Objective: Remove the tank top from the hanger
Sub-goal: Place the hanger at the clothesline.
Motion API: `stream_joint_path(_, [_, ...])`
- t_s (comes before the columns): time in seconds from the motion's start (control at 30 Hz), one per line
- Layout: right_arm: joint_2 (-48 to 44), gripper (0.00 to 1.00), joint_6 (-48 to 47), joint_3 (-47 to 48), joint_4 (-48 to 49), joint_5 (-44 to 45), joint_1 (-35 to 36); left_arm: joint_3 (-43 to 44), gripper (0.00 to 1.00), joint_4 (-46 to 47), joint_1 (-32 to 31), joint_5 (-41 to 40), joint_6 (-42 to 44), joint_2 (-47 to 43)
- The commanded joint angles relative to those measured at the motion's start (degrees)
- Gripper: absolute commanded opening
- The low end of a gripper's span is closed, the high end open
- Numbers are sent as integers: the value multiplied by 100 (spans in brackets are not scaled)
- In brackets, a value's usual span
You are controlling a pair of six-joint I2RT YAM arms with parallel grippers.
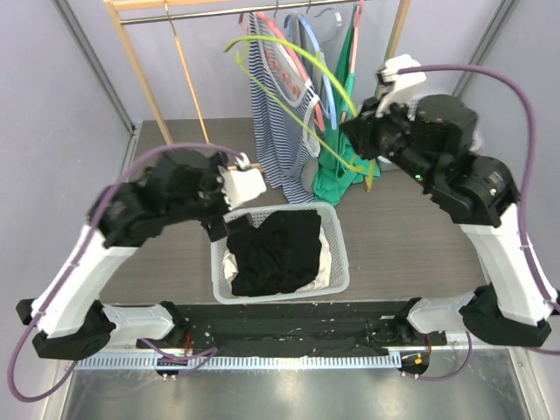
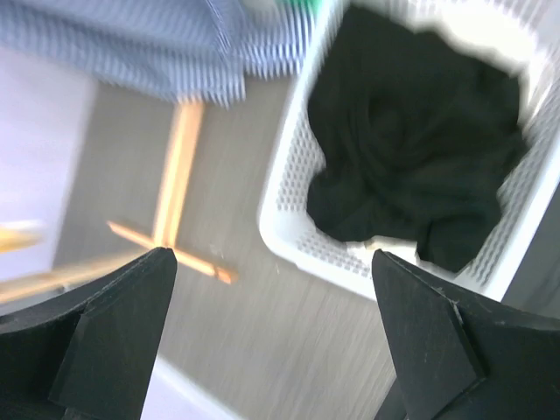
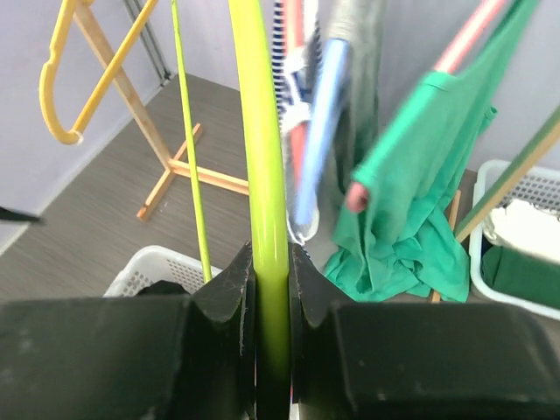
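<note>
Since black tank top (image 1: 278, 249) lies in basket (image 1: 344, 258) and green hanger (image 3: 259, 131) is bare, removal looks done; right tool (image 3: 271, 262) clamps that hanger, left tool (image 2: 271, 262) spread wide over basket.

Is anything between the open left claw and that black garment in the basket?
Nothing visible. The black garment lies uncovered in the white basket, and the open left gripper hangs by its rim with clear space between. The right gripper, shut on a lime hanger, is off by the rack.
</note>
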Motion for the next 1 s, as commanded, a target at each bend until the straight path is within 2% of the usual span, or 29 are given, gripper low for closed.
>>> stream_joint_path(0.0, [647,1,-399,582,166,1176,972,2034,100,-1825,-9,803,-349,278])
stream_joint_path(0.03, [753,1,-399,774,175,1343,1087,2909,100,-1994,-18,856,-471,479])
stream_joint_path(0.17, [1386,1,-802,1399,105,2247,1552,4591,99,-2383,-18,375,-754,796])
stream_joint_path(0.23, [1816,1,-995,1810,8,2626,1659,4711,98,-2042,-18,-230,-693,675])
stream_joint_path(0.27, [1939,1,-1092,1944,-18,2802,1729,4258,85,-1274,-18,-590,-675,317])
stream_joint_path(0.3, [2175,1,-1276,2058,-19,3117,1799,3905,75,-779,-9,-1525,-631,79])
stream_joint_path(0.33, [2247,1,-1347,2190,60,3216,1826,3589,68,-270,-18,-1934,-561,-124])
stream_joint_path(0.37, [2309,1,-1400,2200,139,3278,1835,3333,66,327,-18,-2365,-291,-265])
stream_joint_path(0.43, [2406,1,-1532,2191,393,3393,1852,3138,81,551,-9,-3210,27,-327])
stream_joint_path(0.47, [2441,1,-1585,2182,499,3410,1853,2911,90,1014,-9,-3413,333,-415])
stream_joint_path(0.5, [2476,1,-1690,2182,587,3463,1861,2378,92,1193,-9,-3537,467,-633])
stream_joint_path(0.63, [2766,1,-2015,2366,1166,3613,1984,1083,94,1958,-9,-4275,1126,-995])
stream_joint_path(0.73, [2960,1,-2261,2463,1605,3604,2037,511,95,2135,-9,-4356,1145,-1171])
stream_joint_path(0.87, [3328,1,-2612,2832,1879,3578,2046,439,95,1758,-9,-4285,732,-1189])
stream_joint_path(0.97, [3619,1,-2788,3008,2151,3525,2037,430,96,1826,-9,-4285,635,-1172])
